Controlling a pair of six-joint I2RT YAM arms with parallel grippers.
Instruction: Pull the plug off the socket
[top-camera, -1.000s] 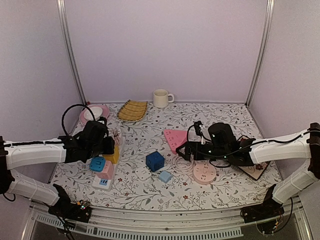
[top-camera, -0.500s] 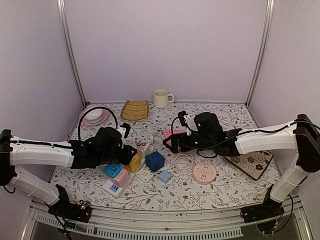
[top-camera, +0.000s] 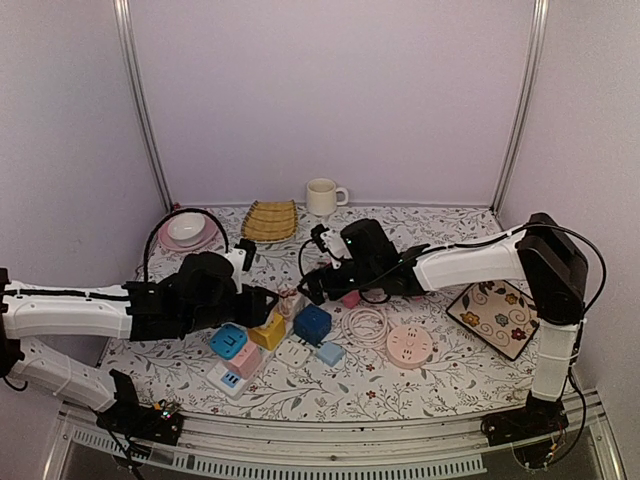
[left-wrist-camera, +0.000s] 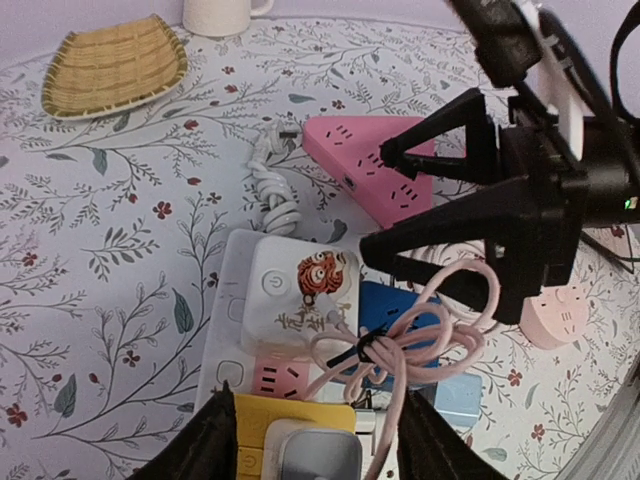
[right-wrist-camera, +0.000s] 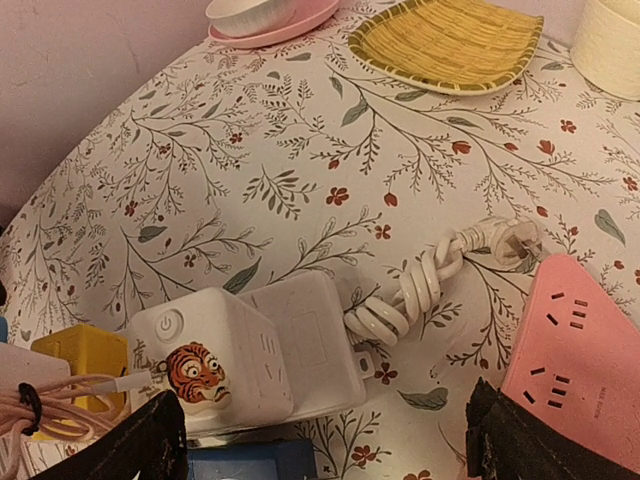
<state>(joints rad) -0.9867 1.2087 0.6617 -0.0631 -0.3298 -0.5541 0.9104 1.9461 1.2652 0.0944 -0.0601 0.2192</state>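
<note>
A white-and-grey plug (left-wrist-camera: 305, 455) sits in the top of the yellow socket cube (left-wrist-camera: 300, 415), with a tied pink cable bundle (left-wrist-camera: 410, 335) beside it. My left gripper (left-wrist-camera: 315, 432) is open, one finger on each side of that yellow cube (top-camera: 268, 330). The cube stands on a white power strip (top-camera: 222, 380) together with a blue cube (top-camera: 228, 341) and a pink one (top-camera: 246, 358). My right gripper (right-wrist-camera: 325, 432) is open, low over a white socket cube with a tiger sticker (right-wrist-camera: 215, 365). It holds nothing.
A pink triangular socket (right-wrist-camera: 585, 340) and a coiled white cord (right-wrist-camera: 420, 285) lie just behind the white cube. A dark blue cube (top-camera: 312, 323), a round pink socket (top-camera: 410, 345) and a patterned tray (top-camera: 498, 315) sit to the right. Mug (top-camera: 322, 196), woven dish (top-camera: 267, 220) and pink plate (top-camera: 185, 232) stand at the back.
The left arm has dragged the power strip rightwards towards the middle, and its jaws have widened. The right arm has swept left from the pink triangular socket to the white cube.
</note>
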